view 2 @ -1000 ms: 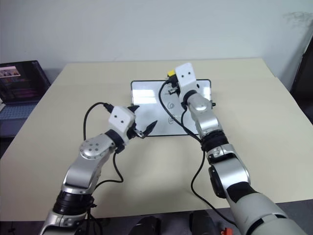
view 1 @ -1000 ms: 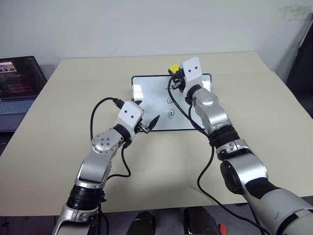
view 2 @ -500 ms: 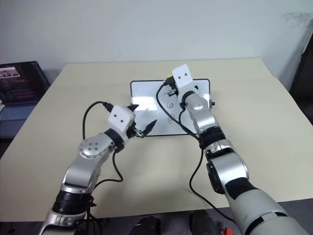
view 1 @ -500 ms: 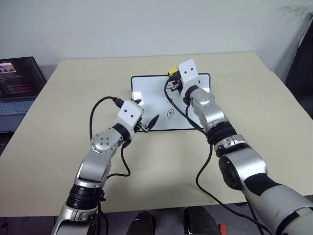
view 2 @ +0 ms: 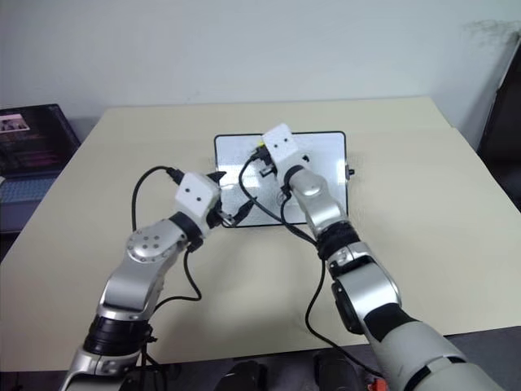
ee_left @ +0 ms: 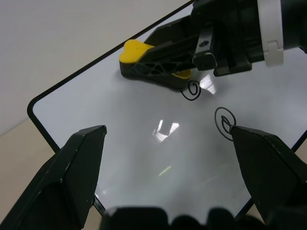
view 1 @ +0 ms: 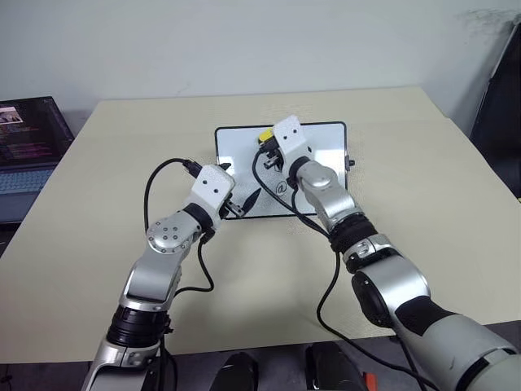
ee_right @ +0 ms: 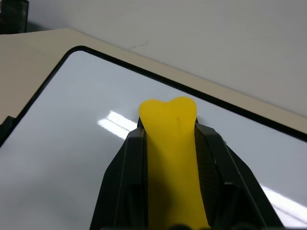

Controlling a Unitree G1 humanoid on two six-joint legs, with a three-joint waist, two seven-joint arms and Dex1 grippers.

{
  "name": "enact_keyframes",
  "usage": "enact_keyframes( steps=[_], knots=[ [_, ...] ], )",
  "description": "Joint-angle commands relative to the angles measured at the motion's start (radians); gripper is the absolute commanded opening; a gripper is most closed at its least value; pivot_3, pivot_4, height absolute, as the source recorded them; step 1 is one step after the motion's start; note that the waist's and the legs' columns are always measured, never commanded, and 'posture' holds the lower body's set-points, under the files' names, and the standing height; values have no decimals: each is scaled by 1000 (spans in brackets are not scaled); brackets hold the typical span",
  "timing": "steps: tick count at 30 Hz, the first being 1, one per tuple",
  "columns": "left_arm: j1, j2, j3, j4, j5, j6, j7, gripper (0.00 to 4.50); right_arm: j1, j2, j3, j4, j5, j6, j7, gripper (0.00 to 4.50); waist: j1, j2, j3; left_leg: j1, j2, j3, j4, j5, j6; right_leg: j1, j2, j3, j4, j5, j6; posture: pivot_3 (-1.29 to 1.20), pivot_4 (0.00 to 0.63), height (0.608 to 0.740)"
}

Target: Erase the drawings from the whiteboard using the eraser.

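**Eraser clamped, at whiteboard's upper half**

Whiteboard (view 1: pixel 317 183) stands propped up mid-table, long edges parallel to the table's (view 1: pixel 440 212) far edge. Bare tabletop all round it, widest on the robot's right and toward the near edge. Laptop (view 1: pixel 24 155) sits off the table's left side, well apart from the board.

Right gripper (ee_left: pixel 158 64) is clamped tight on the eraser (ee_left: pixel 136 52), yellow block nipped between both fingers, at the upper half of the board, just beside the upper mark. Can't tell whether the eraser touches the surface.

Left gripper (view 1: pixel 242 202) spread wide, holding nothing, fingers (ee_left: pixel 72 172) in front of the board's lower-left corner.

Count: one whiteboard, one eraser, two drawings (ee_left: pixel 192 90) visible in the left wrist view, both swirl shapes, one above the other. Rest of the board surface in view is blank, with glare patches.
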Motion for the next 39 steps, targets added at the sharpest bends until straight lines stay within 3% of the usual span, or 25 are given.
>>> enact_keyframes(
  steps=[1, 16, 39],
  knots=[
    [-6, 8, 28, -19, 9, -17, 16, 4500, 13, 12, 15, -23, -7, 23, 15, 997, 0, 0, 0, 0, 0, 0, 0, 0, 0, 0, 0, 0, 0, 0, 0, 0, 150, 740],
    [-42, -13, -5, 37, 9, -48, 5, 4500, 24, -120, -12, -22, -25, 41, -8, 997, 19, 0, 0, -2, -1, -1, 4, 0, 0, 2, 0, -1, -1, 1, 1, 0, 150, 740],
    [-44, -23, -14, 39, 14, -61, -5, 4500, 10, -188, -1, 29, -42, 21, -13, 997, 23, -1, 0, -2, -1, -1, 9, -2, 3, 5, 4, -1, -1, 3, 2, 0, 150, 740]
  ],
)
